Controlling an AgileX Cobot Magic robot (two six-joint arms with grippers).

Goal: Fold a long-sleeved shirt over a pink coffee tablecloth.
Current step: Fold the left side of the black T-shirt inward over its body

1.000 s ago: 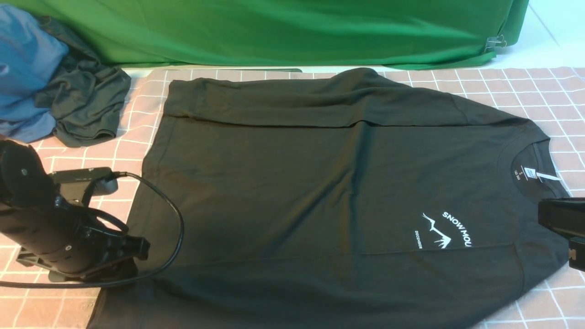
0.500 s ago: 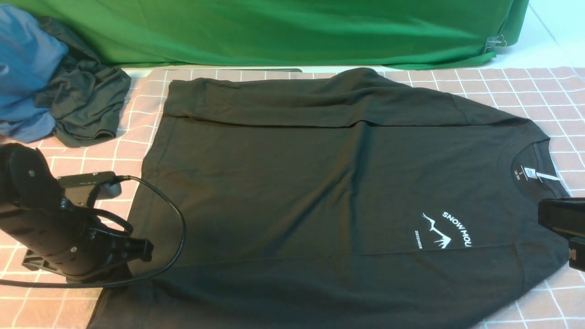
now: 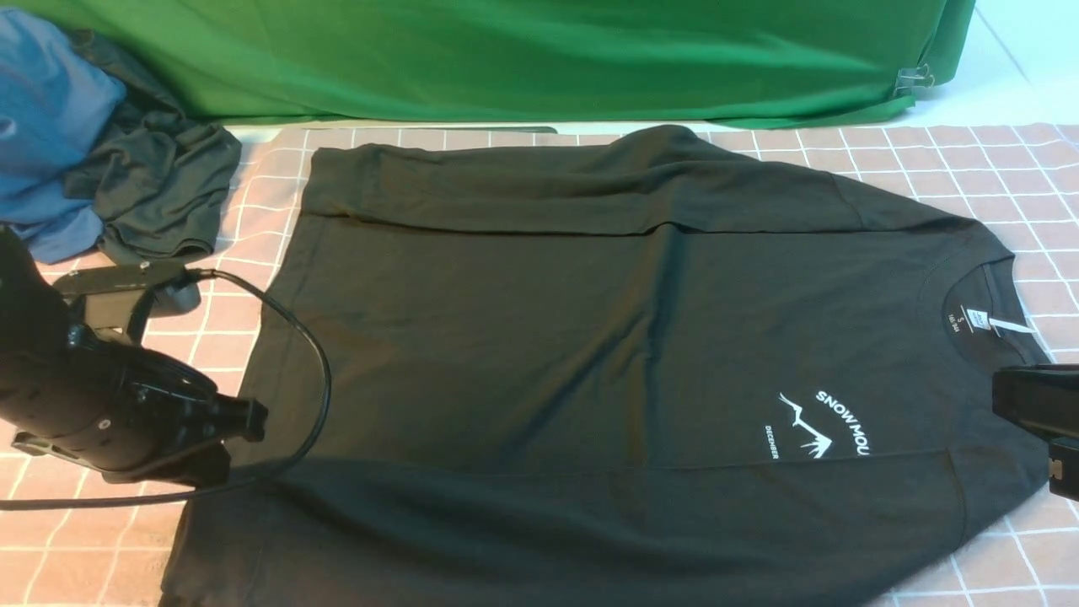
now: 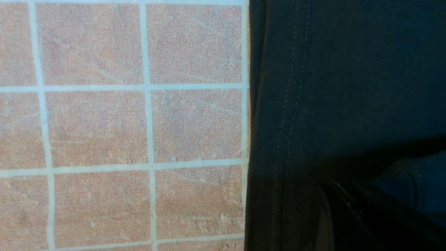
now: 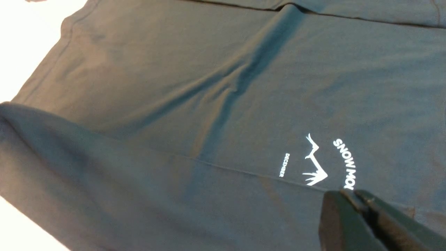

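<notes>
The long-sleeved shirt (image 3: 590, 337), black with a white mountain logo (image 3: 822, 426), lies spread on the pink coffee tablecloth (image 3: 969, 169) with its collar to the right. Both sleeves are folded in over the body. My left gripper (image 3: 253, 419) is shut on the shirt's hem at the left, and the cloth there is pulled up slightly. In the left wrist view the stitched hem (image 4: 289, 122) runs beside the pink squares (image 4: 104, 122), with dark fingers (image 4: 348, 216) low in shadow. My right gripper (image 5: 345, 192) hovers shut well above the chest beside the logo (image 5: 315, 164), with nothing in it.
A bright green cloth (image 3: 506, 59) hangs along the back. A smaller dark garment (image 3: 152, 185) bunched with blue fabric (image 3: 42, 126) lies at the back left. A black cable (image 3: 320, 396) loops from the left arm over the shirt's hem. The right arm's body (image 3: 1037, 405) sits at the right edge.
The left gripper closed on the hem, then rose and drew back a little, lifting the shirt's left edge. The right arm has not moved.
</notes>
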